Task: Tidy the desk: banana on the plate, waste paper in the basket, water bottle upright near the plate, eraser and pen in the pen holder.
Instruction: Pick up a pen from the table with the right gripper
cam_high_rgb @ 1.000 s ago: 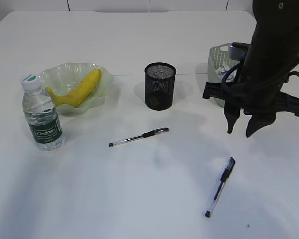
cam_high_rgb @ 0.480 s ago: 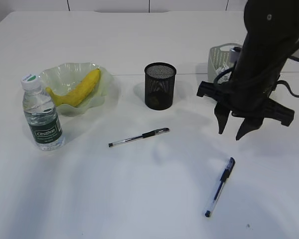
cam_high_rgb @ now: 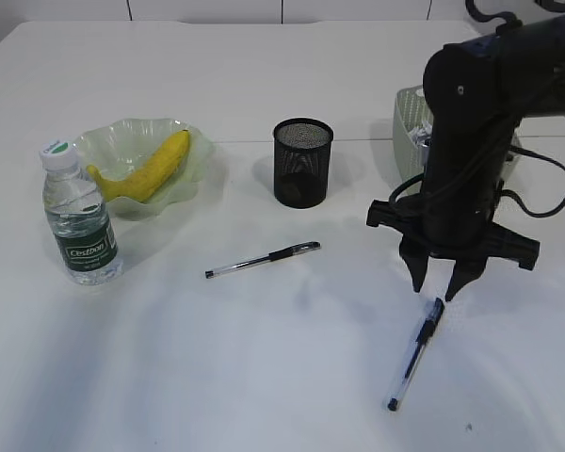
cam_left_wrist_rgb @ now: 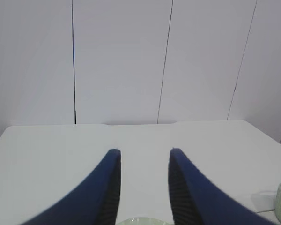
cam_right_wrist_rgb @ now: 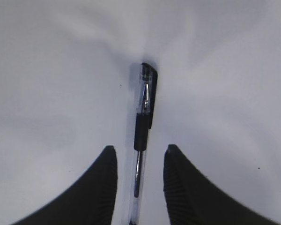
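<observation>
The black-capped pen [cam_high_rgb: 415,353] lay on the near right of the desk, not yet gripped; the step in hand was picking it up for the mesh pen holder [cam_high_rgb: 302,162] further back. The right gripper [cam_high_rgb: 442,285] pointed straight down, partly open and empty, its fingers [cam_right_wrist_rgb: 103,187] still above the pen. Next it needed lowering and closing squarely across the pen.
</observation>
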